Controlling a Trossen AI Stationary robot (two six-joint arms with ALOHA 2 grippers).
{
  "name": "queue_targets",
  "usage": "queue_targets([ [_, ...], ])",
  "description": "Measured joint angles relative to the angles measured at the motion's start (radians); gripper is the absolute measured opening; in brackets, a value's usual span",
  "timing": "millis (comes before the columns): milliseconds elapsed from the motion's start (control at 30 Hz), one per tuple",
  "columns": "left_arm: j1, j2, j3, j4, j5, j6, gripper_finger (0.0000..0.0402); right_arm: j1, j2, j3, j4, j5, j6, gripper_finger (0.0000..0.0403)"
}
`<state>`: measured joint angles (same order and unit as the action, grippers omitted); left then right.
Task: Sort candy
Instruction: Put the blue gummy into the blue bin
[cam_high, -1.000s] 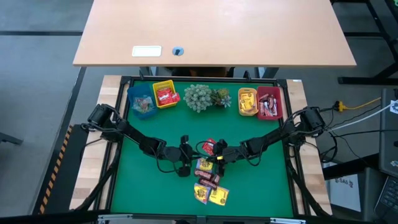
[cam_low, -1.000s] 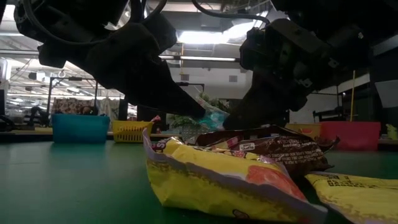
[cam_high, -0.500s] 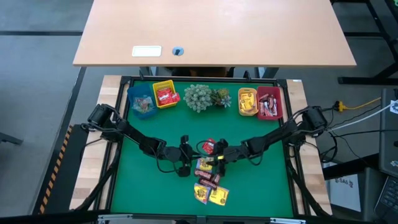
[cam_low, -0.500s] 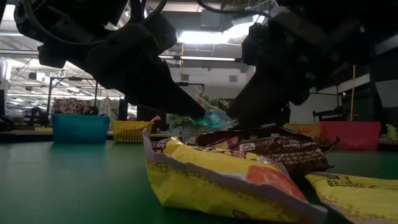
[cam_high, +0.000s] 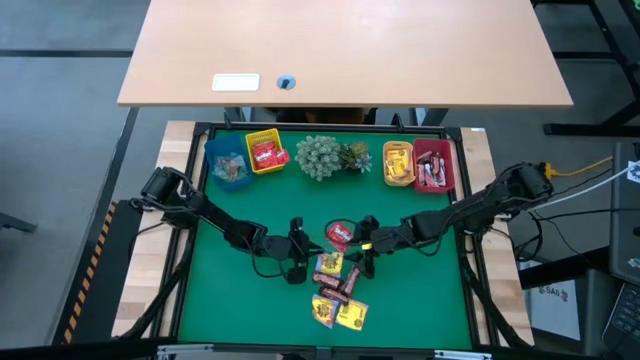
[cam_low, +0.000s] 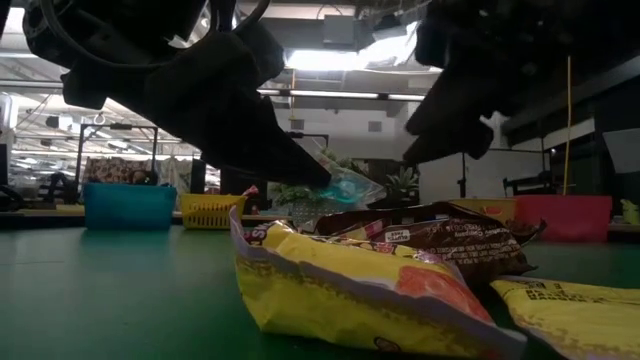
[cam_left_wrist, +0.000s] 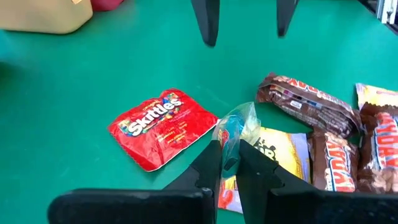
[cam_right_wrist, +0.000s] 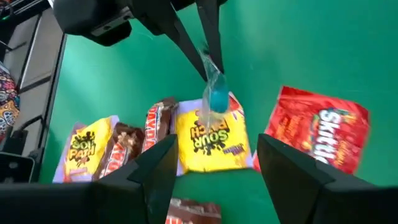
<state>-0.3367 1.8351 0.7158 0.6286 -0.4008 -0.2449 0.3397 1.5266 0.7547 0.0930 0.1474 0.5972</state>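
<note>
My left gripper (cam_left_wrist: 229, 149) is shut on a small sweet in a clear wrapper with a blue middle (cam_left_wrist: 231, 129), just above the candy pile (cam_high: 335, 290) at the table's middle; the sweet also shows in the low view (cam_low: 350, 188). My right gripper (cam_right_wrist: 214, 158) is open and empty, raised a little to the right of the sweet (cam_high: 364, 248). A red Skittles packet (cam_left_wrist: 163, 127) lies flat on the green mat between the two grippers. A yellow Sour Patch packet (cam_right_wrist: 208, 140) and brown bars (cam_left_wrist: 308, 106) lie flat beside it. My left gripper pinches the near end of the clear wrapper (cam_left_wrist: 227, 144) between its two fingertips. The fingers slant down from the table's left. The blue middle and the far twist (cam_low: 362, 190) stick out past the tips, clear of the packets below.
Four small bins stand along the far edge: blue (cam_high: 227, 165), yellow (cam_high: 266, 152), orange (cam_high: 398, 163) and red (cam_high: 433, 166), with sweets in them. A grey-green plant cluster (cam_high: 325, 157) stands between them. Bare green mat (cam_high: 220, 300) lies left and right of the pile.
My right gripper has drawn back from the blue sweet, upward and toward the table's right edge. My left gripper has kept still with the sweet. The red Skittles packet now shows whole on the mat.
</note>
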Motion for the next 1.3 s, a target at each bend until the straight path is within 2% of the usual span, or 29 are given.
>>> queue_targets([
  [200, 0.008, -0.002, 0.0, 0.035, -0.024, -0.015, 0.003, 0.0, -0.071, 0.0, -0.123, -0.017, 0.055, 0.022],
  [500, 0.038, -0.042, 0.0, 0.061, -0.107, -0.015, 0.003, 0.0, -0.092, 0.0, -0.173, -0.225, 0.182, 0.022],
  [600, 0.05, -0.085, 0.0, 0.06, -0.161, -0.015, 0.003, 0.0, -0.092, 0.0, -0.173, -0.278, 0.185, 0.022],
  [733, 0.066, -0.165, 0.0, 0.03, -0.252, -0.006, 0.003, 0.0, -0.092, 0.0, -0.174, -0.298, 0.186, 0.022],
  [867, 0.081, -0.281, 0.0, -0.096, -0.335, 0.018, 0.003, 0.0, -0.092, 0.0, -0.174, -0.298, 0.186, 0.022],
  [1067, 0.088, -0.504, 0.0, -0.394, -0.48, 0.012, 0.003, 0.0, -0.092, 0.0, -0.174, -0.298, 0.186, 0.022],
  [1300, 0.088, -0.733, 0.0, -0.732, -0.616, -0.11, 0.003, 0.0, -0.092, 0.0, -0.174, -0.298, 0.186, 0.022],
])
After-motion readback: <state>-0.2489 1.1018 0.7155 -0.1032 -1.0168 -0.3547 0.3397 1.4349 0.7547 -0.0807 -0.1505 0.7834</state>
